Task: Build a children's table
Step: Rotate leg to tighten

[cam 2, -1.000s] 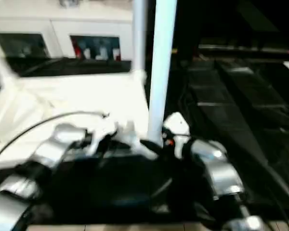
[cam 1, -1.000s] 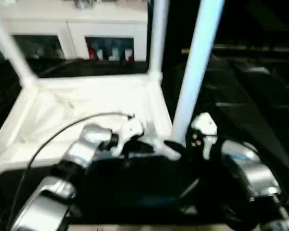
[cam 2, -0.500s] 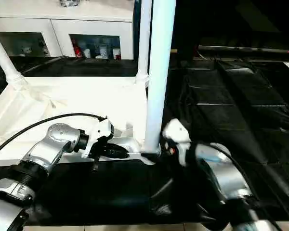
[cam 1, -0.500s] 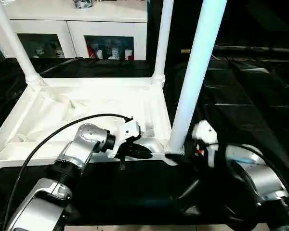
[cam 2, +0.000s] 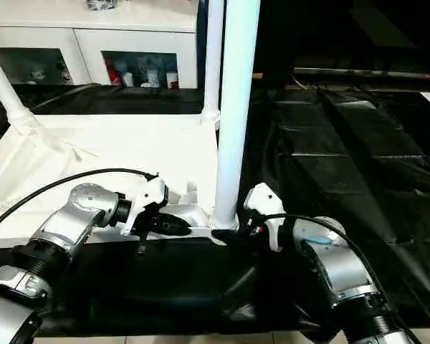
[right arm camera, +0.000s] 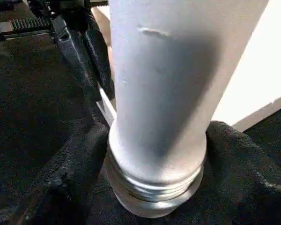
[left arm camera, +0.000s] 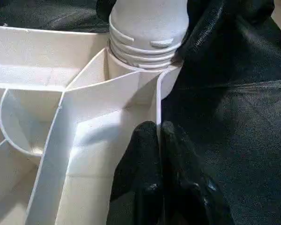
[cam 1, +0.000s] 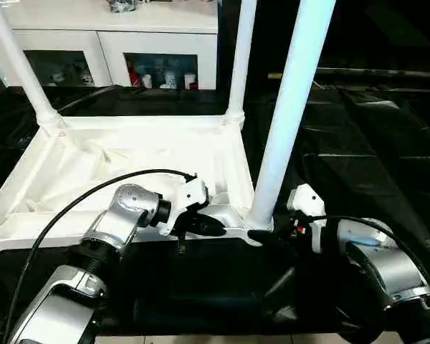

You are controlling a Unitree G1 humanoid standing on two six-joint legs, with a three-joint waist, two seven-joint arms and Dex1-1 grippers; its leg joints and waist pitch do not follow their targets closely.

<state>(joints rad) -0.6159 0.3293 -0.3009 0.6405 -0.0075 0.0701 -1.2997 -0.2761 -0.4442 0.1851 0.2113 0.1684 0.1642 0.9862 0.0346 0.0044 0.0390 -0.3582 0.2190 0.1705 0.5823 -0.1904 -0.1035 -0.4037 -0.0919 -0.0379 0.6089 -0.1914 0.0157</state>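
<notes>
- The children's table (cam 1: 129, 161) lies upside down on a black cloth (cam 1: 358, 143), ribbed underside facing up, with three white legs standing in its corner sockets.
- The left arm reaches forward with its silver forearm angled inward; the left gripper (cam 1: 201, 223) lies level at the tabletop's near rim, close to the near right corner.
- Its jaws are together, clamped on the thin raised rim (left arm camera: 158, 108); the left wrist view shows one black finger (left arm camera: 140, 173) on each side of that wall.
- The right arm bends in from the right, and the right gripper (cam 2: 236, 233) sits low at the foot of the near leg (cam 1: 290, 107).
- Its jaws stand apart on either side of the leg's base; whether they touch it I cannot tell.
- The head views show most of the upturned frame and the white cabinet (cam 1: 100, 36) with glass doors behind it.
- The right wrist view shows the leg's threaded end (right arm camera: 154, 187) partly exposed above the socket, with the left gripper's black fingers just beyond.
- The left wrist view shows the same threads (left arm camera: 145, 49) from the other side, plus the inner ribs.
</notes>
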